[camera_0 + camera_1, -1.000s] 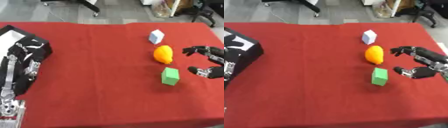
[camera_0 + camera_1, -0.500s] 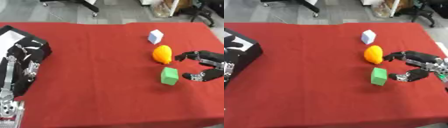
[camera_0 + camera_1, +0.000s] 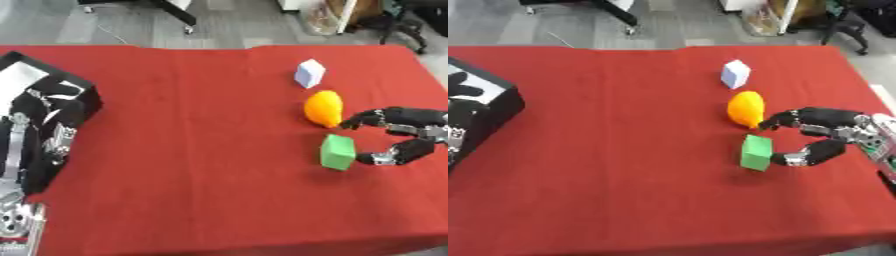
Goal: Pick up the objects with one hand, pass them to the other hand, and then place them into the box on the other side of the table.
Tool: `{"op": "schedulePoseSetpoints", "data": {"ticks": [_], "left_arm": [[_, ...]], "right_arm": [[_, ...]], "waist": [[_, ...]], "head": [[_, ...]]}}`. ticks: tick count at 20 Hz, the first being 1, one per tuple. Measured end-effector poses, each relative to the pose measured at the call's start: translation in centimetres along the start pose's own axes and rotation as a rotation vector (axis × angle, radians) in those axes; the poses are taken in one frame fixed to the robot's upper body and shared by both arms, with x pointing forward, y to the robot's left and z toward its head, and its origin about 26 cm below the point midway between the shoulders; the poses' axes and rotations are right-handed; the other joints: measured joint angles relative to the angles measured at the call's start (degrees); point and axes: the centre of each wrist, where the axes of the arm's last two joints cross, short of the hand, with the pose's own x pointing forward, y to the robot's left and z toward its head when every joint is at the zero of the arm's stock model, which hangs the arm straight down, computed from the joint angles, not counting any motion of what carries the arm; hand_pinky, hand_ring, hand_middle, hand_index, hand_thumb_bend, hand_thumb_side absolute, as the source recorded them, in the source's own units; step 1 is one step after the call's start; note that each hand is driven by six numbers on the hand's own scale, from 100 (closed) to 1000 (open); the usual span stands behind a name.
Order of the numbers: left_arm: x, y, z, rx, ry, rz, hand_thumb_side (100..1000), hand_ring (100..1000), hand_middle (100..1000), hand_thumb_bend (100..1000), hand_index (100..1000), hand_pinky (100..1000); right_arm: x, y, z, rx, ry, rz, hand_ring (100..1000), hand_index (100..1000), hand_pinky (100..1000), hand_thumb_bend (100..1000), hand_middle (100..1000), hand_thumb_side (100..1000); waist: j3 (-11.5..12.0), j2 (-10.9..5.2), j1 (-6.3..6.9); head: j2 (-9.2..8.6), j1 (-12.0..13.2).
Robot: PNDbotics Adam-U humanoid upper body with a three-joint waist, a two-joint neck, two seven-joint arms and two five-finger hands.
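**Red-covered counter and what lies on it**

The red cloth-covered counter point(image 3: 192, 150) carries a pale lilac cube point(image 3: 309, 73), an orange rounded fruit-like object point(image 3: 324, 108) near it, and a green block point(image 3: 338, 152) below that. A black open box point(image 3: 48, 95) sits at the left edge.

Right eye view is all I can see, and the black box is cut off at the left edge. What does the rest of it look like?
Observer: In the left eye view the box shows more of its open top, with a white patch inside towards its far corner.
Operator: And my left arm? I only get a bit of black there.
Observer: The left arm, black with silver parts, rises from the lower left corner and lies across the box's near side.
Operator: Where does the left hand end up?
Observer: The left hand sits over the box; I cannot tell how its grip stands.
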Motion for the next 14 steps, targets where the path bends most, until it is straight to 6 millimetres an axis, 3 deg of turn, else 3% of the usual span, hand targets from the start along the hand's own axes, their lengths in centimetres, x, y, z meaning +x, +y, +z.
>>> {"op": "schedulePoseSetpoints", "data": {"ticks": [14], "left_arm": [[0.0,0.0,0.0,-0.003,-0.002,0.000,856,580,641,480,860,761]], "right_arm": [[-0.7,1.0,-1.1,0.065,0.041,0.028,833,993,845,446,848,1000]], "waist": [[0.35,0.00,-0.03]], "head": [[0.00,-0.19]]}}
